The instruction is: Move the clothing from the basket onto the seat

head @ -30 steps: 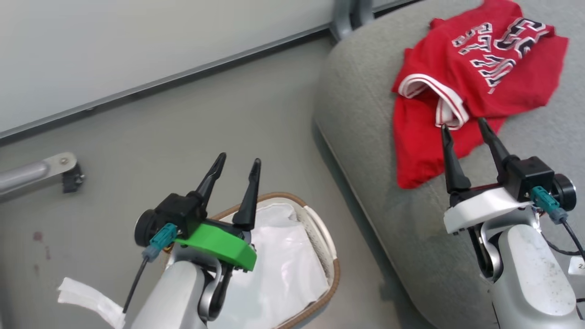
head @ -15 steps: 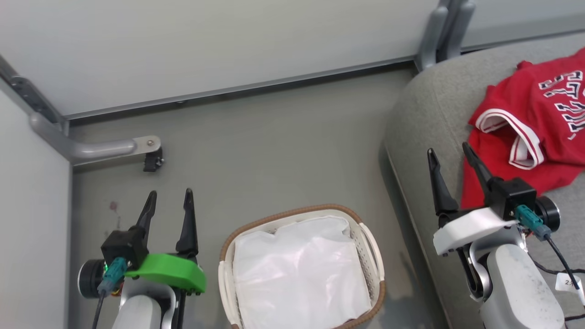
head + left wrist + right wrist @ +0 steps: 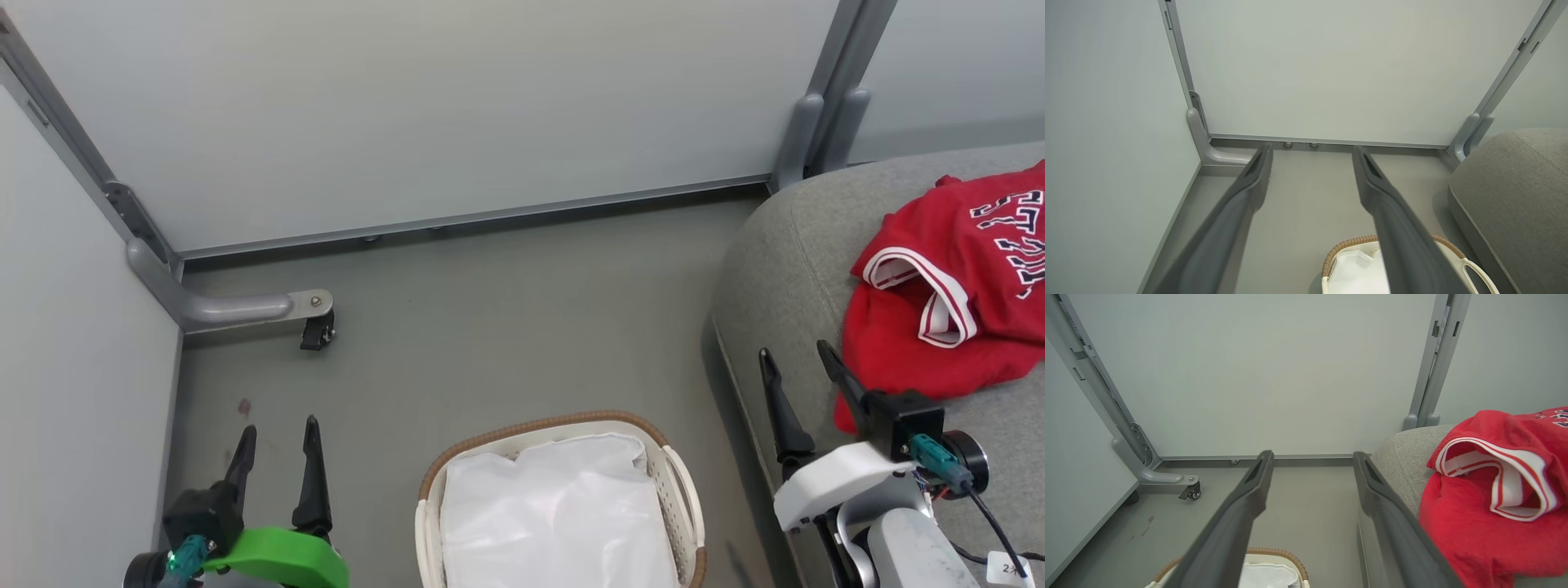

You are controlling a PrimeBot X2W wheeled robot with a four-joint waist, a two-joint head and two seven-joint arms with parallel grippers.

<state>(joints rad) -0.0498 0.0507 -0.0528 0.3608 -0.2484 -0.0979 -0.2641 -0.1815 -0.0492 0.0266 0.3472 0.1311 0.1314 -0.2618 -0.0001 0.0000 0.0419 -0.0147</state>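
A smooth grey floor (image 3: 506, 327) runs back to a pale grey-green back panel (image 3: 449, 106) and a matching side panel (image 3: 73, 392), which meet at the left corner. Grey metal posts (image 3: 820, 122) frame them, and a thin rail (image 3: 490, 217) lines the base. A curved metal foot (image 3: 237, 309) juts from the corner, ending in a small black caster (image 3: 317, 333). A faint reddish stain (image 3: 243, 406) marks the floor nearby. The light is soft and even

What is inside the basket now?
The basket holds its white cloth lining, with nothing lying on top. Anything beneath the lining is covered, and the basket's near end is cut off.
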